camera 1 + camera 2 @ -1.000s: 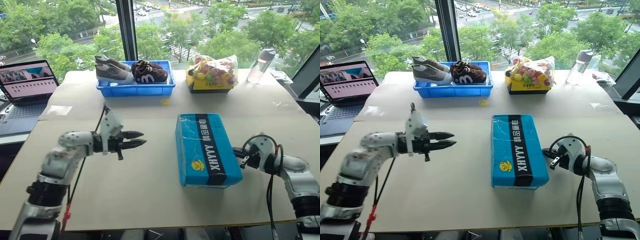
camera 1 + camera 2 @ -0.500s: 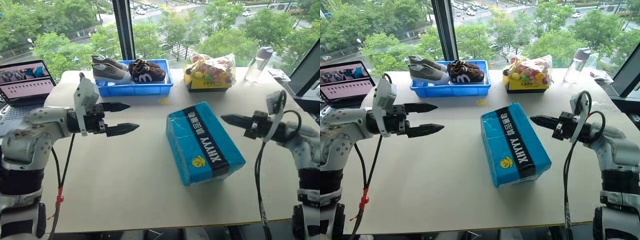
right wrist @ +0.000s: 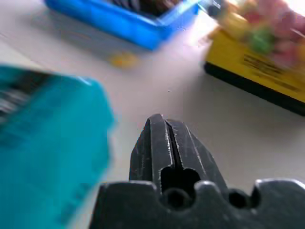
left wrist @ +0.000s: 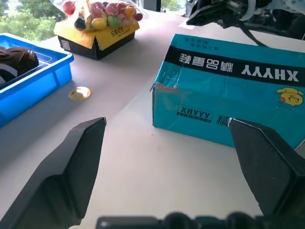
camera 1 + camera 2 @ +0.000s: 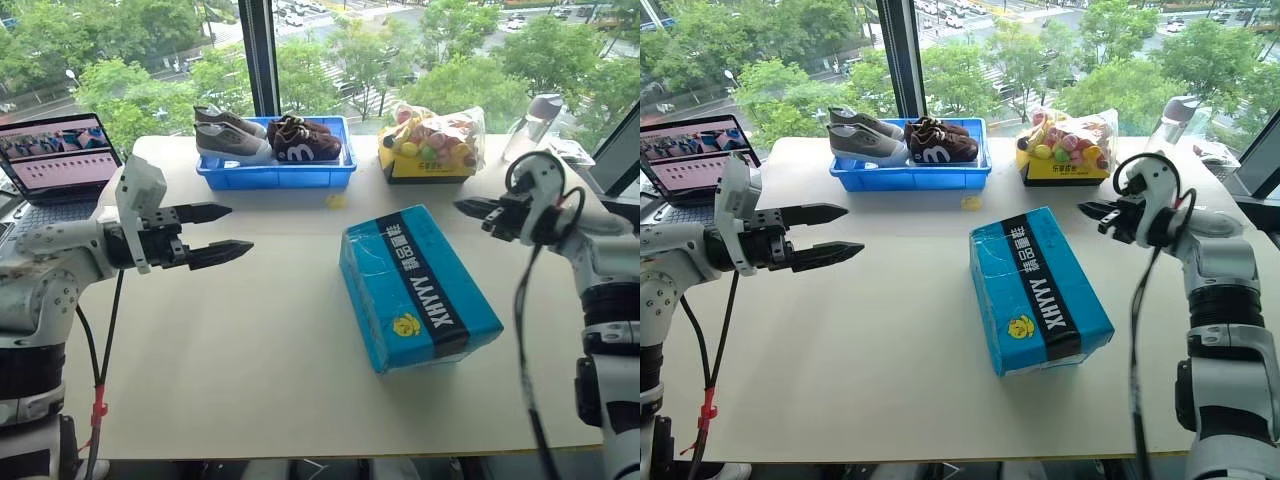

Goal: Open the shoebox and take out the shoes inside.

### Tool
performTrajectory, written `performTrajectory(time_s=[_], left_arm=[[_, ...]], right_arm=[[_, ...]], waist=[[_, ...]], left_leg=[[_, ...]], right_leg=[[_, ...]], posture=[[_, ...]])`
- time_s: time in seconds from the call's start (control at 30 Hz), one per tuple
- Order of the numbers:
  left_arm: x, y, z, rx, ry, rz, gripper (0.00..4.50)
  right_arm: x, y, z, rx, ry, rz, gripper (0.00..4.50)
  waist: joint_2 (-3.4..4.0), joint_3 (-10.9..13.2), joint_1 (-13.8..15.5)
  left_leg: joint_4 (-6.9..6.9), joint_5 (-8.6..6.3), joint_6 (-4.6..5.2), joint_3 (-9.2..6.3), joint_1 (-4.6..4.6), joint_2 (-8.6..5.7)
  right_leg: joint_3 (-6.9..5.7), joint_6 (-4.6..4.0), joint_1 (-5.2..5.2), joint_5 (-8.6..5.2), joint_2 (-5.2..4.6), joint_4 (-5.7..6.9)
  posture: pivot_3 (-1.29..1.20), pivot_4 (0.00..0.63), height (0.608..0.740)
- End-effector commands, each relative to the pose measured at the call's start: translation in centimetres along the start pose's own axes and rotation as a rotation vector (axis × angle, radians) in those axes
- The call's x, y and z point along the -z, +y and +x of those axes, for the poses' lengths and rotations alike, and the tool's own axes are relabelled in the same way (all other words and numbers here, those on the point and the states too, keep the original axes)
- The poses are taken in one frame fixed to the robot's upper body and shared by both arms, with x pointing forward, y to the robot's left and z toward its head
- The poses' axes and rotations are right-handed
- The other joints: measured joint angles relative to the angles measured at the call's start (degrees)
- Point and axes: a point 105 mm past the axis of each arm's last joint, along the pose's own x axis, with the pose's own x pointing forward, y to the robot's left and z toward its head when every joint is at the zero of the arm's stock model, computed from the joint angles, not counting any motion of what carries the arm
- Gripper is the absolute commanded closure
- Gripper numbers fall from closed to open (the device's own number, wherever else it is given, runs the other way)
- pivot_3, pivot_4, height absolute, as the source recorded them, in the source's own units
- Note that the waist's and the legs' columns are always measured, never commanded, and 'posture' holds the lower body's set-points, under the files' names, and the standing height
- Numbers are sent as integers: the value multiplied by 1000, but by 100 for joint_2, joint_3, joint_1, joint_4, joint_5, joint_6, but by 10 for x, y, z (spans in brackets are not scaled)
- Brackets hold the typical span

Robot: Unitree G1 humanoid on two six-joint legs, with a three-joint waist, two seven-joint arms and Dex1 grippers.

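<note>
The bright blue shoebox (image 5: 420, 285) lies flat on the table with its lid down, its black lettered band running askew to the table edge. The shoes are hidden inside it. My left gripper (image 5: 238, 228) hovers open well to the box's left, pointing toward it; in the left wrist view the shoebox (image 4: 233, 95) sits at the upper right, beyond the right finger of its wide-spread pair (image 4: 81, 157). My right gripper (image 5: 460, 206) is shut and empty, held in the air just past the box's far right corner. The right wrist view has the shut fingertips (image 3: 159, 121) beside the blurred shoebox (image 3: 43, 143).
A blue plastic tray (image 5: 275, 175) with grey sneakers and brown shoes stands at the back. A yellow snack box (image 5: 430, 150) and a bottle (image 5: 528, 125) are at the back right. A laptop (image 5: 55, 160) is far left. A small yellow disc (image 5: 335, 201) lies near the tray.
The view has shifted. My left gripper opened wide and rose toward the left. My right gripper lifted from the table beside the box to its far corner. The box has turned askew.
</note>
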Motion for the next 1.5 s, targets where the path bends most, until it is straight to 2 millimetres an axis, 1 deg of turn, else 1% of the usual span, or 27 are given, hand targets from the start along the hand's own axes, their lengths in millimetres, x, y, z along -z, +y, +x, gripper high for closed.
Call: performTrajectory(time_s=[0.03, 0.1, 0.13, 0.2, 0.33, 0.4, 0.47, 0.57, 0.7, 0.93, 1.07, 1.13, 1.17, 1.2, 1.23, 1.27, 1.3, 1.37, 1.4, 1.43, 1.47, 1.5], left_arm=[[-11, -4, 3, 3, -21, 72, 88], [-10, -4, 6, 9, -19, 74, 88], [-9, -4, 6, 11, -19, 73, 88], [-8, -5, 8, 16, -14, 71, 88], [-5, -8, 9, 41, 11, 73, 88], [-6, -13, 8, 76, 31, 73, 88], [-9, -21, 6, 121, 29, 68, 88], [-19, -27, 4, 158, 4, 53, 88], [-26, -31, 3, 171, 9, 63, 88], [-35, -32, -2, 160, 10, 91, 88], [-49, -28, -11, 122, -30, 107, 88], [-65, -29, -19, 110, -83, 112, 88], [-76, -32, -23, 118, -139, 101, 88], [-87, -35, -26, 131, -193, 90, 88], [-98, -39, -30, 142, -240, 88, 88], [-104, -42, -31, 148, -265, 89, 88], [-108, -45, -33, 149, -277, 95, 88], [-111, -49, -33, 142, -281, 100, 88], [-110, -50, -32, 136, -273, 102, 88], [-108, -51, -31, 131, -262, 105, 88], [-106, -53, -30, 129, -251, 107, 88], [-104, -54, -29, 127, -247, 105, 88]], right_arm=[[14, 17, 5, -98, 23, -64, 4500], [24, 40, 7, -224, 33, -40, 4500], [26, 50, 8, -279, 28, -18, 4500], [21, 67, 7, -369, -1, 19, 4500], [-3, 91, -4, -511, -100, 111, 4500], [-16, 96, -11, -555, -139, 121, 4500], [-27, 97, -15, -563, -167, 140, 4500], [-46, 101, -27, -630, -218, 177, 4500], [-71, 108, -37, -699, -306, 187, 4500], [-105, 123, -48, -800, -422, 170, 4500], [-126, 130, -51, -842, -481, 138, 4500], [-143, 139, -48, -874, -522, 118, 4500], [-147, 147, -42, -889, -504, 112, 4500], [-147, 156, -36, -899, -470, 81, 4500], [-146, 170, -29, -930, -434, 48, 4500], [-146, 182, -24, -958, -412, 25, 4500], [-146, 196, -19, -989, -399, 6, 4500], [-143, 216, -9, -1019, -371, -27, 4500], [-138, 226, -3, -1022, -342, -57, 4500], [-128, 233, 5, -1009, -293, -108, 4500], [-114, 237, 14, -982, -231, -178, 4500], [-99, 237, 22, -955, -174, -244, 4500]], waist=[[0, 0, -71], [-1, 0, -141], [0, 0, -162], [0, 0, -191], [3, 2, -206], [3, 2, -192], [3, 2, -171], [3, 2, -151], [3, 2, -130], [3, 2, -88], [3, 2, -66], [3, 2, -65], [3, 2, -74], [3, 2, -78], [2, 2, -77], [2, 2, -81], [2, 1, -84], [2, 1, -85], [2, 1, -78], [2, 1, -75], [2, 1, -57], [1, 1, -37]], left_leg=[[-1, 9, -15, 0, -5, 5], [-2, 5, -8, 7, -9, 11], [0, -21, 36, 7, -8, 13], [4, -25, 43, 7, -7, 13], [9, -25, 43, 6, -4, 11], [9, -24, 43, 4, 4, 13], [9, -25, 43, 1, 5, 12], [9, -25, 43, 1, 5, 11], [9, -25, 43, 1, 4, 13], [10, -25, 43, 2, 10, 12], [10, -25, 43, 2, 9, 12], [10, -25, 43, 1, 9, 12], [11, -25, 43, 1, 9, 12], [11, -25, 43, 2, 9, 12], [11, -24, 42, 1, 9, 13], [11, -24, 42, 0, 9, 14], [11, -24, 42, -2, 9, 15], [10, -24, 41, -3, 11, 13], [11, -23, 39, -2, 10, 11], [12, -21, 36, -2, 10, 9], [13, -21, 35, -2, 10, 8], [14, -20, 33, -4, 10, 6]], right_leg=[[1, -1, 0, 0, 3, -1], [10, -2, -2, 2, 6, -1], [10, -2, 2, 2, 6, -1], [10, -2, 2, 2, 6, 3], [14, -1, 0, 3, 6, 15], [13, -1, 6, 3, 8, 16], [9, -1, 7, 3, 9, 15], [10, -1, 7, 3, 6, 13], [9, -1, 5, 3, 10, 14], [10, -1, 10, 3, 9, 15], [10, -1, 8, 3, 8, 14], [8, -1, 9, 3, 8, 13], [9, -1, 8, 3, 8, 14], [9, -2, 7, 3, 9, 15], [9, -2, 5, 4, 9, 18], [7, -2, 5, 4, 9, 18], [5, -2, 4, 3, 10, 18], [5, -1, 5, 3, 8, 20], [6, -1, 4, 3, 6, 21], [6, -2, 3, 4, 5, 22], [6, -2, 4, 4, 5, 23], [5, -2, 4, 4, 5, 23]], posture=[[0, 150, 736], [0, 150, 736], [0, 150, 736], [0, 150, 736], [0, 150, 736], [0, 150, 736], [0, 150, 736], [0, 150, 736], [0, 150, 736], [0, 150, 736], [0, 150, 736], [0, 150, 736], [0, 150, 736], [0, 150, 736], [0, 150, 736], [0, 150, 736], [0, 150, 736], [0, 150, 736], [0, 150, 736], [0, 150, 736], [0, 150, 736], [0, 150, 736]])
